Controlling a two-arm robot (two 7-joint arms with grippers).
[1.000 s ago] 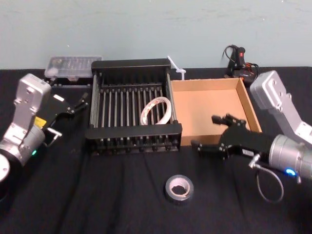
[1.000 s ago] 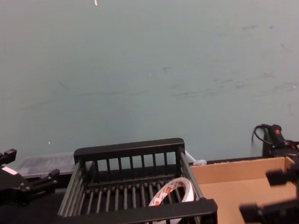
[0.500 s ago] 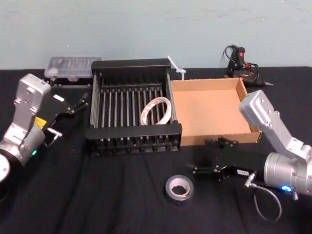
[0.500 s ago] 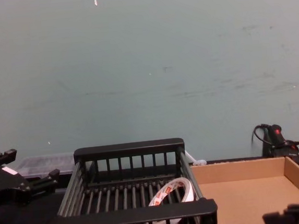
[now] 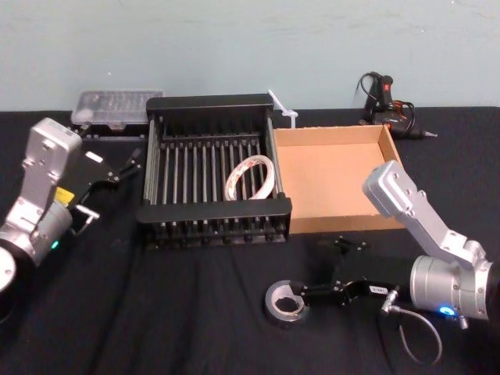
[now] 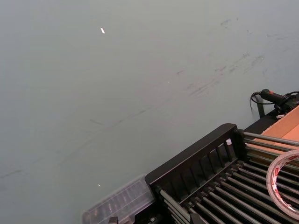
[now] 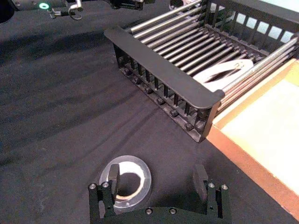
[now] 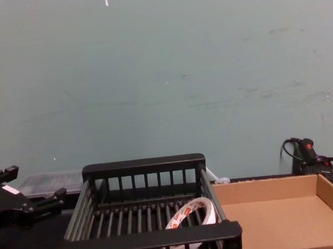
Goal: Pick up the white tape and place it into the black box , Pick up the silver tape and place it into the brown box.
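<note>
Silver tape (image 5: 287,302) flat on the black cloth (image 5: 156,312), on the near side, just in front of where black box (image 5: 215,211) and brown box (image 5: 344,225) meet, touching neither. Right gripper (image 5: 316,269) still above it, coming down, fingers spread wide: one above the roll's left part, the other out over bare cloth to the right, nothing between them yet. Left gripper (image 5: 129,166) parked at the far left beside the black box, fingers apart, holding nothing. White tape (image 5: 250,178) already inside the black box, tilted on edge near its right wall.

Likely trouble: roll shoved sideways by a close from so wide a spread, before any two-sided bite; tilt or drop on the lift from a shallow pinch on a single wall; a clip against the brown box's low near wall on the way over.

From the right wrist view: left finger (image 7: 113,176) above the roll's left wall, hard to judge from the head view. From the chest view: the white tape's lean toward the right-hand bars, seen side-on.
</note>
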